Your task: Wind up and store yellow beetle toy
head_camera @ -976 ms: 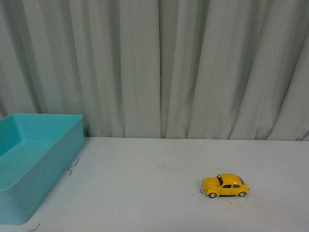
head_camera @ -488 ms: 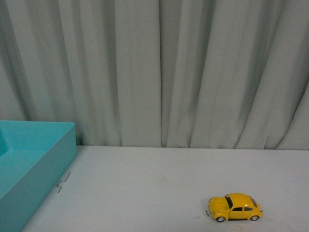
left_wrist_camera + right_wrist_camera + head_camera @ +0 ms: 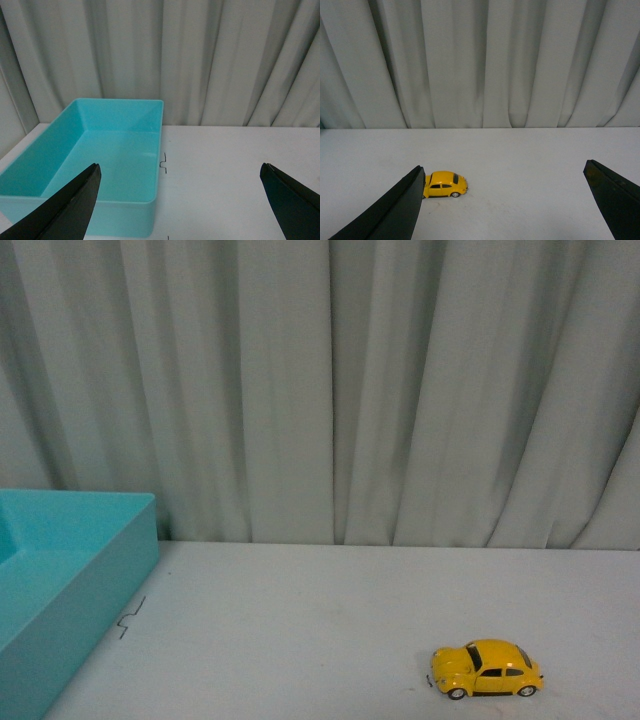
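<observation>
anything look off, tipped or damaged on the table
Nothing stands out. The beetle sits upright on its wheels on the table, apart from the bin, which stands level and looks empty. Only small dark marks show beside the bin.

No text, label, brand or number can be read in any view. The nearest thing to a sign is a small dark squiggle (image 3: pixel 132 618) drawn on the worktop (image 3: pixel 300 620), at the lower left of the front view just beside the teal bin (image 3: pixel 110 570); it spells nothing. Any lettering on the yellow beetle toy (image 3: pixel 487 669) at lower right is too small to tell.
</observation>
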Tool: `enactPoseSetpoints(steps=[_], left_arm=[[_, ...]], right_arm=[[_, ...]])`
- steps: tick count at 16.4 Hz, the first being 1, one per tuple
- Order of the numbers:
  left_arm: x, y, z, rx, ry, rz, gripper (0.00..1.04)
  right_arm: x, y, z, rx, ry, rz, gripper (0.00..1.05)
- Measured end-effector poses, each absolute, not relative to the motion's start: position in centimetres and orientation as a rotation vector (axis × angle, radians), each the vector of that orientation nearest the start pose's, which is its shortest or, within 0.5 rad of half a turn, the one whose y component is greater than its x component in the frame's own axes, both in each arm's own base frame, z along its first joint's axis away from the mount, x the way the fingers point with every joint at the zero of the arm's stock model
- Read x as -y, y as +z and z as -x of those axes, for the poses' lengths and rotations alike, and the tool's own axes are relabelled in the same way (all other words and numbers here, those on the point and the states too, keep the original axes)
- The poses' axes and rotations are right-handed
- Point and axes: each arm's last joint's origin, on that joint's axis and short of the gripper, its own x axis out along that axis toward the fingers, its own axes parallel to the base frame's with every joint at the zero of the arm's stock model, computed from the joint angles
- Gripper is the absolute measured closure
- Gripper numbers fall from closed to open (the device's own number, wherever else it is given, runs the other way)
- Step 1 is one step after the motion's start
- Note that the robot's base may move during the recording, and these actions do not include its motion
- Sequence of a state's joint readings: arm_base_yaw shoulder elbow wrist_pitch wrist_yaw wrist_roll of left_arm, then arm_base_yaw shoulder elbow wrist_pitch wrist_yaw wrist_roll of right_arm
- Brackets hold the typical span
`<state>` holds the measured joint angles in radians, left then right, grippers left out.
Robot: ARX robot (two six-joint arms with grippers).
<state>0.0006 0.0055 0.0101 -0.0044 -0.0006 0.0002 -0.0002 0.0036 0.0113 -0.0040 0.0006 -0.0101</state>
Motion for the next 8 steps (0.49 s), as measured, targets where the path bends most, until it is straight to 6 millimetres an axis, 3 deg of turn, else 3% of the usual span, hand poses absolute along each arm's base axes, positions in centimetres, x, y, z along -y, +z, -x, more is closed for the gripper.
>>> enactPoseSetpoints(steps=[6, 8], left_arm=[[0.0, 16.6, -9.7, 0.0, 0.002, 0.0, 0.07], [0.0, 16.6, -9.7, 0.001, 0.001, 0.0, 0.07]], right_arm=[[0.2, 16.5, -9.8, -0.031, 0.046, -0.046, 0.07], [4.0, 17.9, -11.8, 0.022, -0.035, -0.184, 0.07]])
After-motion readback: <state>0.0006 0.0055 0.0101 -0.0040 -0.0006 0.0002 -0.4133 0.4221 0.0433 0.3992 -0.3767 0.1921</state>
